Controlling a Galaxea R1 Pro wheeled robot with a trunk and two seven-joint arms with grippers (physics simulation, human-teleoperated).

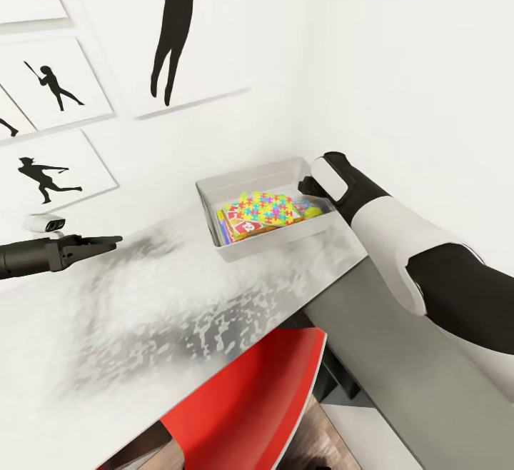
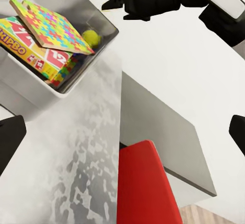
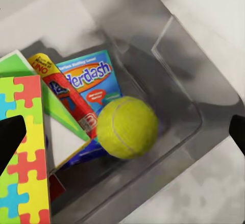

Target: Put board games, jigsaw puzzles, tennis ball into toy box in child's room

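Observation:
The pale grey toy box (image 1: 208,195) stands on the mottled table (image 1: 143,313) against the wall. A bright jigsaw puzzle (image 1: 265,209) lies on top inside, tilted over the SKIP-BO board game (image 2: 30,55). At the box's end the yellow tennis ball (image 3: 126,127) rests on the bottom, on a blue board game (image 3: 89,81). My right gripper (image 1: 308,188) hangs open above that end, with the ball below its spread fingers and free of them. Well left of the box, my left gripper (image 1: 107,243) hovers open and empty over the table.
A red chair (image 1: 250,398) is tucked under the table's front edge. A grey slab (image 1: 400,370) runs lower along the table's right side. The small white device (image 1: 44,223) above my left gripper is my arm's camera; silhouette pictures hang on the wall. Bare tabletop spreads left of the box.

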